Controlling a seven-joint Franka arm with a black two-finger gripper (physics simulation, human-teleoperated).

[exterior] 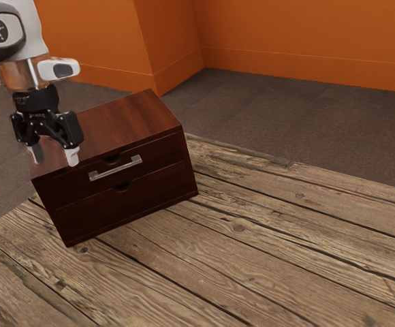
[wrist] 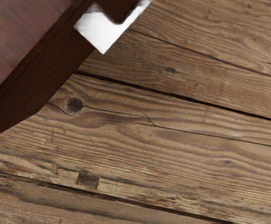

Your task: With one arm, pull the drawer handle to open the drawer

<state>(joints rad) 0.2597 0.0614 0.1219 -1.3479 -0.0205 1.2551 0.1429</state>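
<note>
- Fingers point(exterior: 71, 158) are standing apart and holding nothing. My gripper point(exterior: 55, 158) is hanging over the corner of the brown cabinet point(exterior: 116, 119), toward the exterior view's left.
- The drawer handle point(exterior: 114, 167) is sitting on the front of the top drawer point(exterior: 158, 157). It is a silver bar lying flat. It is near my gripper but not touching it, a bit lower and toward the exterior view's right. The drawer is looking shut.
- In the wrist view I am seeing the end of the silver handle by the cabinet's edge, with the wooden table point(wrist: 173, 140) under it.
- I am thinking the step now is getting to the handle. To do it well, I should be moving out in front of the cabinet first and then going down, so the fingers are not bumping the top.
- I should be keeping the fingers wide, putting one above the bar and one below it at its middle, and then closing.
- Pulling should be going straight out and slowly, or the cabinet may be sliding along the table.
</note>
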